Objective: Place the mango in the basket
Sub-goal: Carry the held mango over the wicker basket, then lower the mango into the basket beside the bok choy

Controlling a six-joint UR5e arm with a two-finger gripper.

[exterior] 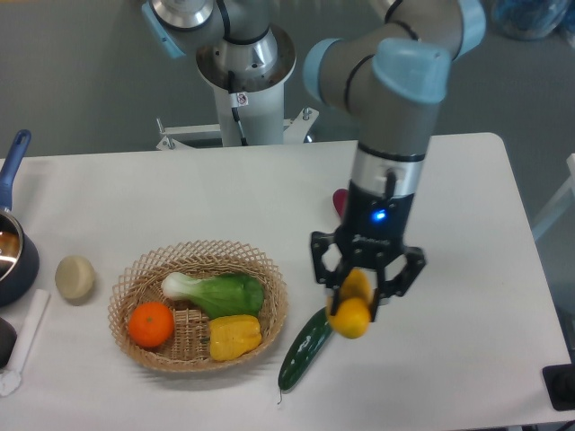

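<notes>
A cream-coloured round item point(75, 277) lies at far left on the white table point(467, 359); beside it the basket point(198, 305) holds an orange point(150, 324), a leafy green point(216, 293) and a yellow pepper point(234, 336). A cucumber point(305, 348) lies just right of its rim. My gripper point(358, 301) clamps the mango point(351, 307), hanging above the cucumber's upper end

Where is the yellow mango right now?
The mango is held up in the gripper, right of the basket and just above the upper end of the green cucumber.
</notes>
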